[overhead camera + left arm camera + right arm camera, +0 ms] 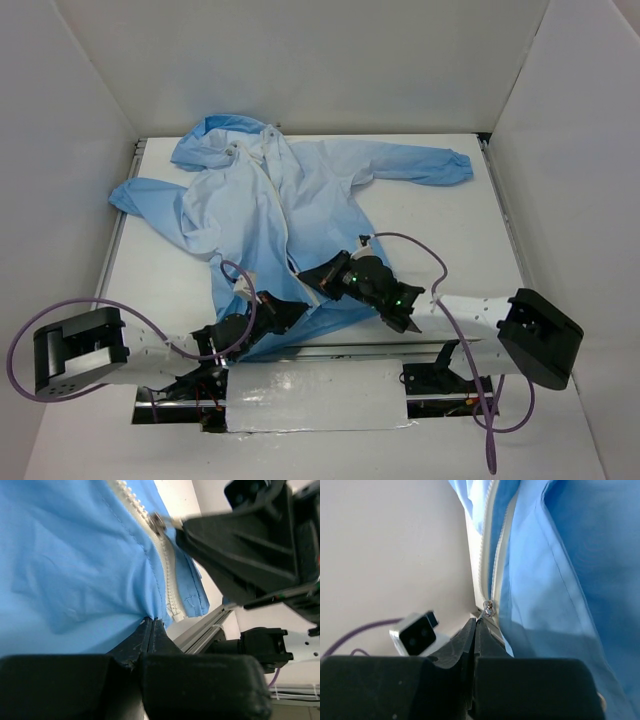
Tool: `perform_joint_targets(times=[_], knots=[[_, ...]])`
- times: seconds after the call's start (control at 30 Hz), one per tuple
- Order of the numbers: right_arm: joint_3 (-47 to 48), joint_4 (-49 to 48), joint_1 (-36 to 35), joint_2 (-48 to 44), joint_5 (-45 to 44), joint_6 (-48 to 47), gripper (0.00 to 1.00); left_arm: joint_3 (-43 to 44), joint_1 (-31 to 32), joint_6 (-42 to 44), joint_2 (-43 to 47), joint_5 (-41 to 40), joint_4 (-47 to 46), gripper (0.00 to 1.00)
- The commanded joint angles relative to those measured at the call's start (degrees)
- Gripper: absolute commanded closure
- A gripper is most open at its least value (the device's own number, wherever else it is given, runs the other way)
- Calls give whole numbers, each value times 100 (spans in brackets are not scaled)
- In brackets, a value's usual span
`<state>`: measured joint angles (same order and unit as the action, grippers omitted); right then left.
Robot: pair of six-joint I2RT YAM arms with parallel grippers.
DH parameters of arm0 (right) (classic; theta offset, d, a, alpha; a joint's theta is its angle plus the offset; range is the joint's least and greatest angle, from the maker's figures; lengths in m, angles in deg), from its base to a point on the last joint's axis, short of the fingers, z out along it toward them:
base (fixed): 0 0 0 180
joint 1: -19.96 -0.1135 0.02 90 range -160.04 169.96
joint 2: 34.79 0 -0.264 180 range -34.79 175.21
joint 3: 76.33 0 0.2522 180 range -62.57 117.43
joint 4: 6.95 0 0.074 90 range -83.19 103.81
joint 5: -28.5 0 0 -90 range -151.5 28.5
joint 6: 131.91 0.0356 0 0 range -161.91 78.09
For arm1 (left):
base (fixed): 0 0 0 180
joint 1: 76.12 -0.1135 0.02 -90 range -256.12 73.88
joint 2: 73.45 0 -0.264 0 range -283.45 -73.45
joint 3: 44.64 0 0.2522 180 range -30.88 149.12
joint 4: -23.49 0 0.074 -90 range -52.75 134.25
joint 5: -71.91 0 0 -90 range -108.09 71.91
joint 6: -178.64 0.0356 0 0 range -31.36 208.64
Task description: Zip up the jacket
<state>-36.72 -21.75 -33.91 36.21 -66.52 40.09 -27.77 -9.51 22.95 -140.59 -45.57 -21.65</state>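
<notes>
Can't really make out the bottom of the white zipper (277,195) from overhead, buried under the left gripper (295,308) and right gripper (315,280). No telling the jaws apart from up there either.

Going by the wrist cams instead. Left gripper (152,624): pinched shut on a fold of the jacket (65,555), right at the hem edge beside the zipper's lower end. Same deal with the right gripper (476,625): clamped tight on the pull tab (484,615) of the slider (490,606), low on the track near the hem. Pretty blurry around the slider on the left cam, so no calling the exact grip on the tab. Past the slider toward the collar, two rows of teeth apart; toward the hem, meshed.

As for the jacket itself: spread flat on the white table (450,230), hood (225,135) at the far side, hem at the near edge by the arm bases. One sleeve (420,160) flung out right, the other (150,200) stretched out to the left.

Also spotted:
- purple cables (420,245) looping off both arms
- an aluminium rail (200,632) along the table's near edge
- a small grey-white block (417,632) poking in beside the right fingers, too cropped to name
</notes>
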Motion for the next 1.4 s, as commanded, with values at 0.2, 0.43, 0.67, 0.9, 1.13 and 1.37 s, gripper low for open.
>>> perform_joint_targets(times=[0.2,0.43,0.67,0.9,1.13,1.37], knots=[[1360,-379,718,809,35,1,100,-321,396,408,-379,367,70,100],[2424,164,1544,1767,405,-201,100,-276,607,425,-740,489,-289,100],[3768,579,2072,2813,467,-404,100,-83,932,610,-652,534,9,100],[4253,474,2266,3359,1879,-1491,99,-83,986,155,208,-19,1237,100],[1964,-1947,2715,3122,3841,-1916,69,444,977,-147,2088,-933,4139,14],[844,-1830,2785,2052,3579,-2327,50,892,522,179,2471,-1691,4651,1]])
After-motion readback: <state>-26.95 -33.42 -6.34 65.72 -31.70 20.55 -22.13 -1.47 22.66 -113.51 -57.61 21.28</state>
